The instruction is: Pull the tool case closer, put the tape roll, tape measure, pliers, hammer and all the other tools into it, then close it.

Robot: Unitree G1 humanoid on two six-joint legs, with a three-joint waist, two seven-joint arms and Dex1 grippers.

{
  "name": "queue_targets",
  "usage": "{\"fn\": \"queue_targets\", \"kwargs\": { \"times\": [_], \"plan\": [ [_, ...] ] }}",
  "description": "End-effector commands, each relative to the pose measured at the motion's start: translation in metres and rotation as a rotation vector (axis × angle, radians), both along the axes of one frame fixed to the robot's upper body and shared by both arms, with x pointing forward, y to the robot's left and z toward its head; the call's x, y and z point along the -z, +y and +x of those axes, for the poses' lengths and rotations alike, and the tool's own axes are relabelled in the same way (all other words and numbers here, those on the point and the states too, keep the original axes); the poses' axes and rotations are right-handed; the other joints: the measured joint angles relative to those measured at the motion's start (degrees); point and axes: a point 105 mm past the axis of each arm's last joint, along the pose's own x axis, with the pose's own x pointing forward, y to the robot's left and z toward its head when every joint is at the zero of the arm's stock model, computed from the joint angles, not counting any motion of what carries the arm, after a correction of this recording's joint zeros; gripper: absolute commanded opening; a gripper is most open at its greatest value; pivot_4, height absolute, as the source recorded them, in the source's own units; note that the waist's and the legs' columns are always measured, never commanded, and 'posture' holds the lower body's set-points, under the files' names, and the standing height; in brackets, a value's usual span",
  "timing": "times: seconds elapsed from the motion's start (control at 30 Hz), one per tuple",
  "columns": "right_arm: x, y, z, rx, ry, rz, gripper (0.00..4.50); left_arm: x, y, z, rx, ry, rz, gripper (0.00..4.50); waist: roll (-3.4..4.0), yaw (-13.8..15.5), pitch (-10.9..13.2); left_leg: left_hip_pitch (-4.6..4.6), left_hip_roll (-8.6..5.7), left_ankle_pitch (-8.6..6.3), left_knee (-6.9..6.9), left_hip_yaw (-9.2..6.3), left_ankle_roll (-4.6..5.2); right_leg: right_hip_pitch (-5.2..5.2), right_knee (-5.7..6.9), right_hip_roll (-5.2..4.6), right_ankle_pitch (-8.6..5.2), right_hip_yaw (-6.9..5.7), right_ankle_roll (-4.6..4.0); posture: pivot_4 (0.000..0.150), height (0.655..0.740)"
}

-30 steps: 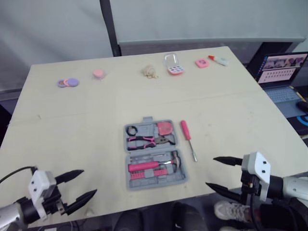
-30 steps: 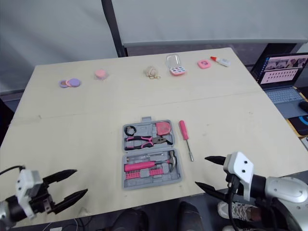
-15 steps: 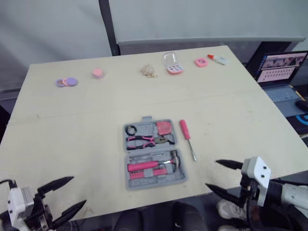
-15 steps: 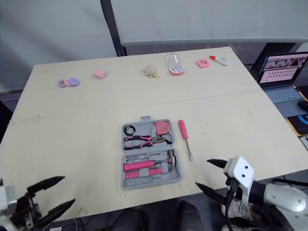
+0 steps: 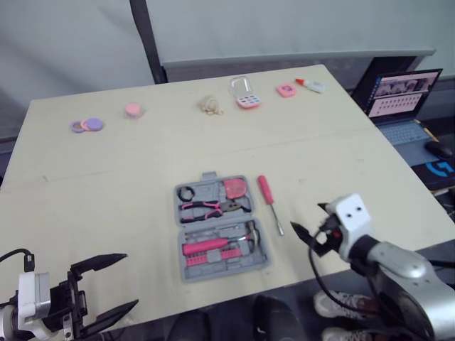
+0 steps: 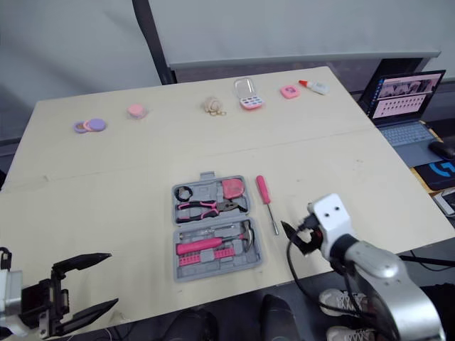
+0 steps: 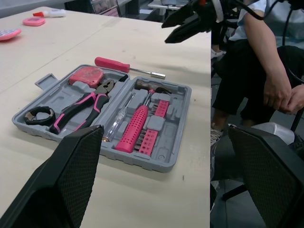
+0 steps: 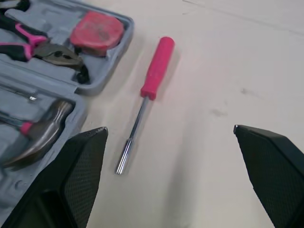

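Screwdriver (image 6: 266, 204) just left of right gripper (image 6: 293, 236), spread wide and empty; open tool case (image 6: 213, 222) farther left. Left gripper (image 5: 129, 280) spread, empty, case well to its right.

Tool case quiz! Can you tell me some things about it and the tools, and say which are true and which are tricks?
The tool case is open. True.
The pink screwdriver lies inside the case. False: it lies on the table beside the case.
The pliers are in the case. True.
The right gripper holds the hammer. False: it is open and empty; the hammer lies in the case.
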Motion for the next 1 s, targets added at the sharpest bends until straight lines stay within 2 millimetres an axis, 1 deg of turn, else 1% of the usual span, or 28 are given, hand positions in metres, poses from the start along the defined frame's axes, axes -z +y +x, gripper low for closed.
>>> {"fn": "queue_targets", "kwargs": {
  "times": [0.03, 0.13, 0.27, 0.33, 0.47, 0.53, 0.63, 0.7, 1.0],
  "plan": [
    [0.0, 0.002, 0.019, 0.13, 0.026, 0.047, 4.5, 0.0, 0.0, 0.001, -0.001, -0.02, 0.02, 4.46, 0.0, 0.0, 0.0, 0.0, 0.0, 0.01, 0.0, 0.0, -0.01, -0.01, 0.09, 0.02, -0.02, -0.01, -0.04, 0.15, 0.7287],
    [-0.003, 0.015, 0.037, 0.187, 0.074, 0.123, 4.5, -0.001, -0.001, 0.004, -0.015, -0.034, 0.02, 4.46, 0.03, -0.2, 0.0, 0.0, 0.01, 0.04, 0.01, 0.04, -0.07, -0.07, 0.42, 0.03, -0.03, 0.02, -0.06, 0.15, 0.7287],
    [-0.006, 0.023, 0.052, 0.223, 0.145, 0.174, 4.5, -0.002, 0.0, 0.003, -0.026, -0.038, 0.028, 4.46, 0.05, -0.4, 0.0, -0.06, 0.0, 0.05, -0.03, 0.02, -0.08, -0.18, 0.61, 0.03, -0.13, -0.01, -0.24, 0.15, 0.7287],
    [-0.008, 0.026, 0.059, 0.235, 0.165, 0.186, 4.5, -0.002, 0.001, 0.001, -0.032, -0.034, 0.033, 4.46, 0.05, -0.5, 0.0, -0.07, -0.03, 0.04, -0.07, 0.02, -0.08, -0.22, 0.65, 0.03, -0.15, -0.05, -0.27, 0.15, 0.7287],
    [-0.003, 0.033, 0.072, 0.246, 0.198, 0.17, 4.5, -0.002, 0.002, 0.001, -0.046, -0.036, 0.043, 4.46, 0.05, -1.1, 0.0, -0.08, -0.06, 0.04, -0.18, 0.06, -0.07, -0.25, 0.66, 0.04, -0.16, -0.18, -0.29, 0.15, 0.7287],
    [0.0, 0.037, 0.075, 0.24, 0.207, 0.165, 4.5, -0.003, 0.001, 0.002, -0.048, -0.039, 0.042, 4.46, 0.05, -1.4, 0.0, -0.09, -0.06, 0.04, -0.21, 0.06, -0.08, -0.25, 0.65, 0.04, -0.16, -0.23, -0.29, 0.15, 0.7287],
    [0.01, 0.041, 0.083, 0.252, 0.222, 0.117, 4.5, -0.004, 0.0, 0.003, -0.052, -0.044, 0.041, 4.46, 0.05, -1.6, 0.0, -0.09, -0.04, 0.04, -0.21, 0.14, -0.08, -0.26, 0.65, 0.05, -0.16, -0.26, -0.29, 0.15, 0.7287],
    [0.014, 0.043, 0.086, 0.25, 0.228, 0.115, 4.5, -0.004, -0.001, 0.003, -0.056, -0.046, 0.042, 4.46, 0.05, -1.7, 0.0, -0.05, -0.01, 0.05, -0.21, 0.25, -0.09, -0.27, 0.65, 0.05, -0.16, -0.26, -0.28, 0.15, 0.7287],
    [0.02, 0.066, 0.092, 0.202, 0.24, 0.123, 4.5, -0.006, -0.002, 0.0, -0.071, -0.046, 0.047, 4.46, 0.05, -1.8, 0.0, -0.06, 0.06, 0.09, -0.2, 0.44, -0.17, -0.44, 0.79, 0.05, -0.16, -0.19, -0.27, 0.15, 0.7287]
  ]
}}
